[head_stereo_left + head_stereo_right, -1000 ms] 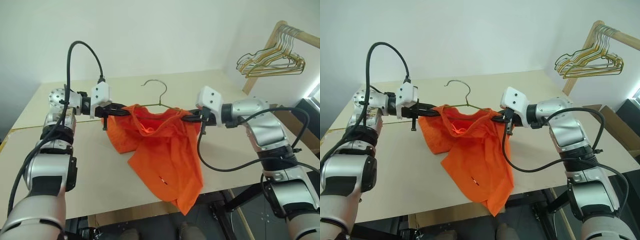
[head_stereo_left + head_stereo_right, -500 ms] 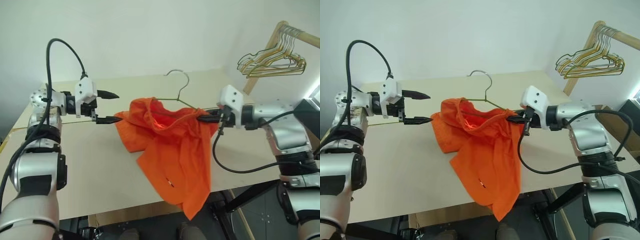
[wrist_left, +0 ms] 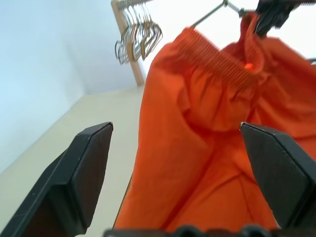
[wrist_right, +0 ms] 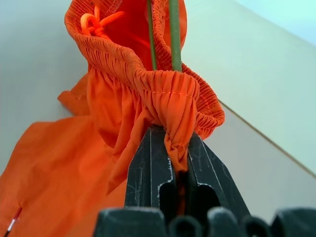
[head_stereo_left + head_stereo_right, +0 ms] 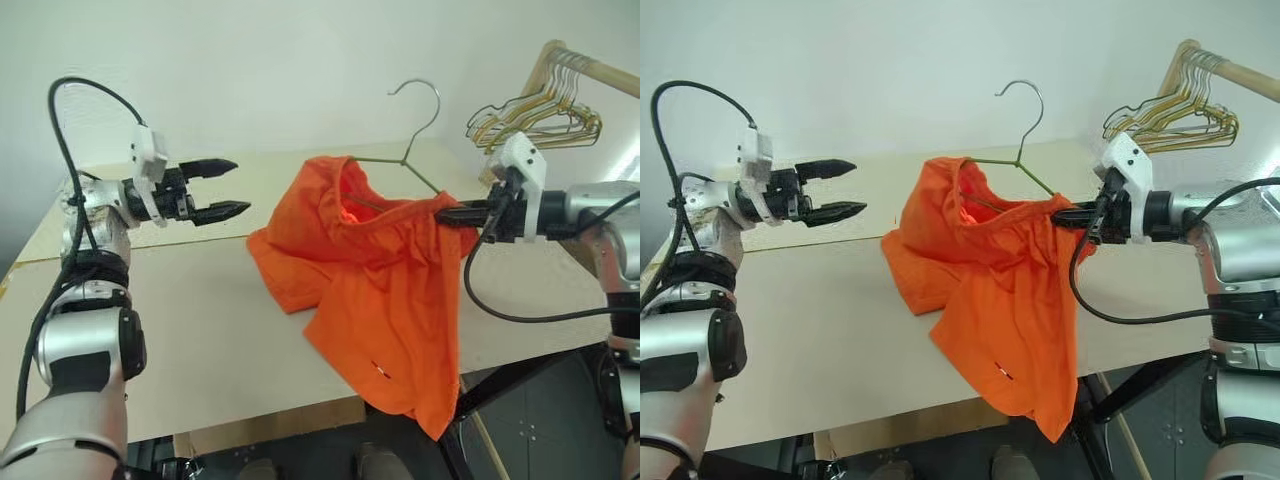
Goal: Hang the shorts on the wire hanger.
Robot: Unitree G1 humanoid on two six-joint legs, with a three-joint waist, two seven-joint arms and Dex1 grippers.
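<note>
Orange shorts (image 5: 375,270) held w/ hanger (image 5: 405,150) by pinched right hand (image 5: 462,213) only.
Left hand (image 5: 228,187) wide, empty; waistband may slip off wire.

A pale wooden table (image 5: 200,330) stands near a wooden rack (image 5: 560,62) bearing bunched wire hangers (image 5: 535,118).

Setting: a bare test room or lab, not a home. Plain white walls (image 5: 300,60) fill the upper frame. A plain beige table (image 5: 200,300) spans the centre, with a seam along its left part. At upper right, a wooden garment rail (image 5: 590,65) holds a bunched cluster of wire hangers (image 5: 535,115).
</note>
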